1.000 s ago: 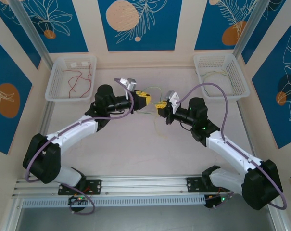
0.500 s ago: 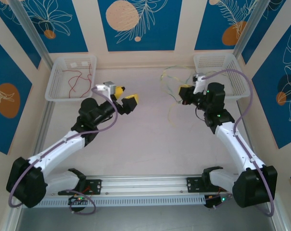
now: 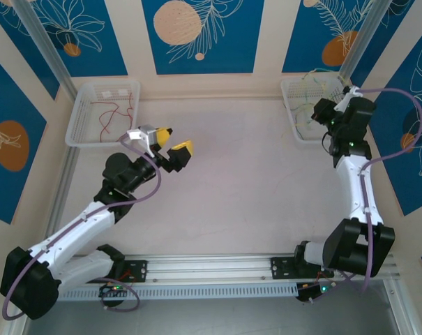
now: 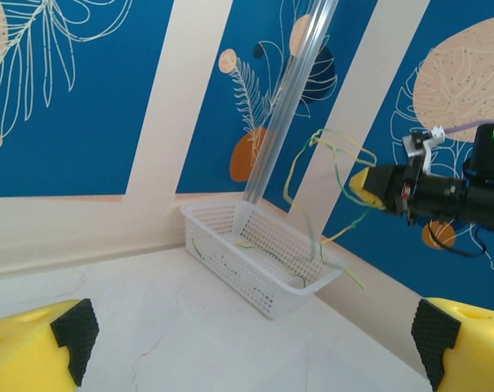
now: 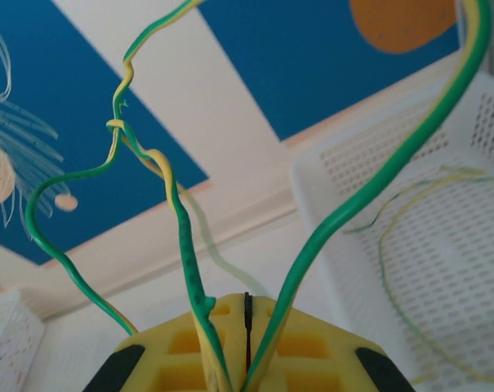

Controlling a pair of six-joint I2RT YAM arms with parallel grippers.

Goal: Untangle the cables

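Observation:
My right gripper point(image 3: 321, 112) hangs over the white right-hand basket point(image 3: 315, 139), shut on a bunch of thin green and yellow cables point(image 5: 181, 237). They rise in wavy loops from between its closed yellow fingers point(image 5: 189, 351). The left wrist view has that gripper point(image 4: 369, 186) above the basket point(image 4: 263, 282), its cables point(image 4: 312, 155) dangling toward it. More green-yellow cables point(image 5: 410, 245) lie inside the basket. Thin red cables point(image 3: 109, 115) lie in the left-hand basket point(image 3: 78, 115). My left gripper point(image 3: 174, 142) is raised over the left-middle of the table, open, with nothing between its fingers.
The two white mesh baskets stand at the back corners against the wall. A clear upright post point(image 4: 287, 114) rises behind the right basket. The pale tabletop point(image 3: 238, 188) lies between the arms, and a metal rail point(image 3: 211, 269) runs along the near edge.
The left gripper opened, let go and drew back to the left. The right arm swung back and to the right with the green-yellow cables, from the table's middle to over the right basket.

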